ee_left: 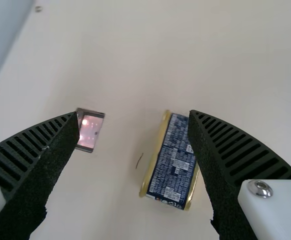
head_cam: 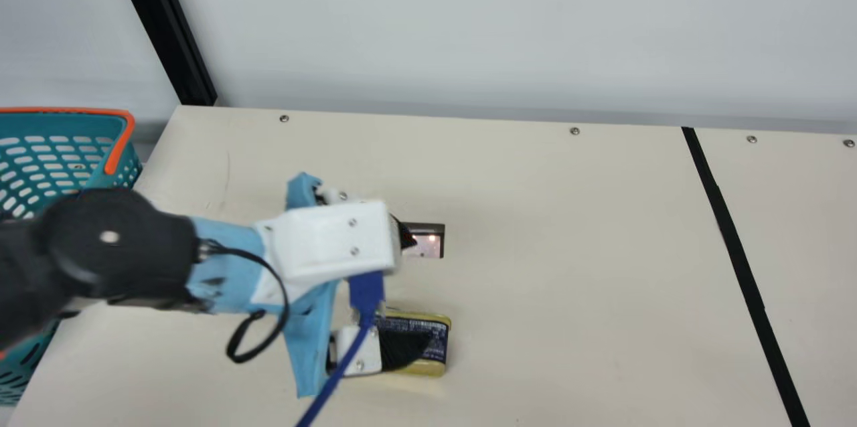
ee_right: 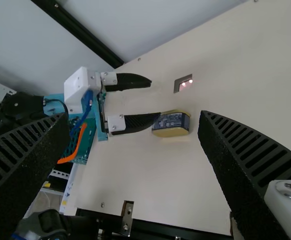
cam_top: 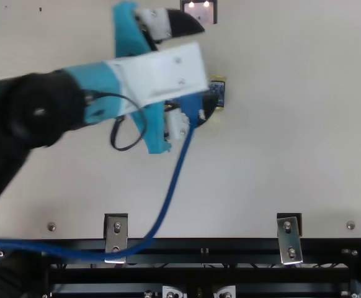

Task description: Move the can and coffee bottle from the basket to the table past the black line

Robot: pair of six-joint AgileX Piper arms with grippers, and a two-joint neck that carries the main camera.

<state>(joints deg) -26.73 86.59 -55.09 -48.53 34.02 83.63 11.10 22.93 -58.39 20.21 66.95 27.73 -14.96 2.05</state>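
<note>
Left claw [ee_left: 133, 113] and right claw [ee_right: 134, 114] wide open, empty; can [ee_left: 170, 162] looks rigid, probably slick, so pinch mid-body across narrow width.

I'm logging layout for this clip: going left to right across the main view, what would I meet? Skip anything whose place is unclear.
Teal basket → a screw → gold-edged can → a second screw → black line → the far-right screw.
</note>
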